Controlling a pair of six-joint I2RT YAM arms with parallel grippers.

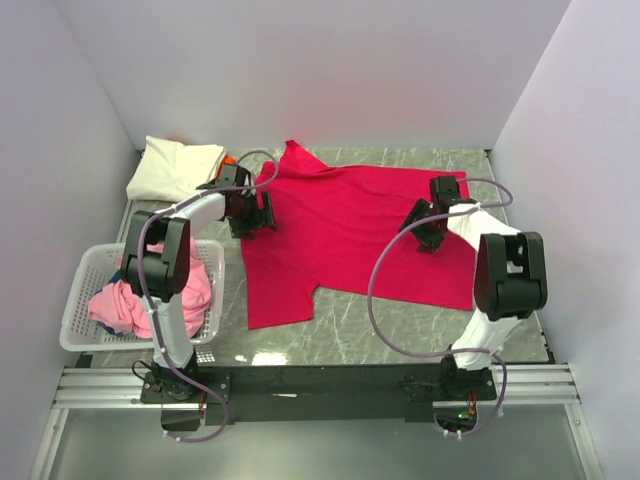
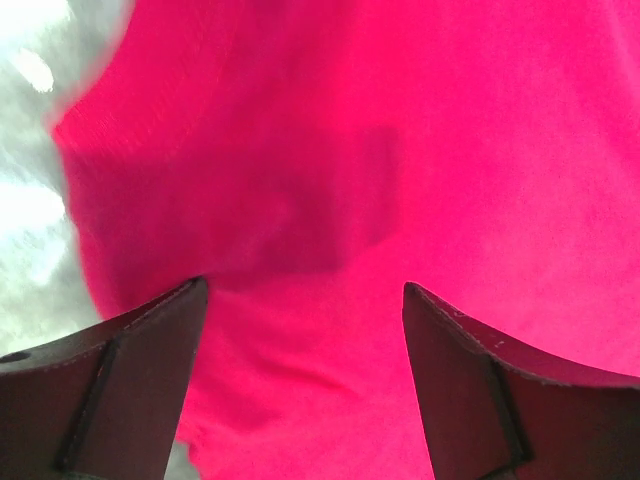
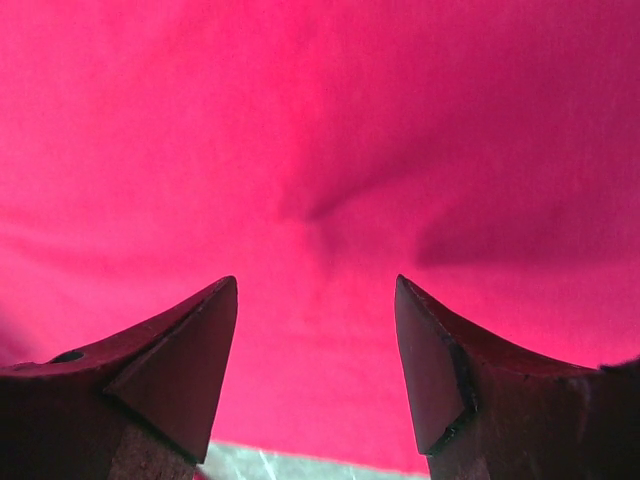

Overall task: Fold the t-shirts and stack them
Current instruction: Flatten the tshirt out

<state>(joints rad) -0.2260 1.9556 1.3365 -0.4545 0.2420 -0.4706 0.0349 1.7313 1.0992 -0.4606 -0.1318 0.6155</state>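
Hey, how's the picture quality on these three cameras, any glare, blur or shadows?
Top view: sharp and evenly lit, with small bright reflections on the table near its front edge. Left wrist view: soft focus, the table at the left edge washed out by glare, a dark shadow on the red t-shirt. Right wrist view: very saturated red, shadow patches beside a crease.

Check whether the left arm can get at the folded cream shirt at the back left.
Probably yes. The left gripper hangs open and empty over the red t-shirt, and the cream t-shirt lies uncovered nearby on its left.
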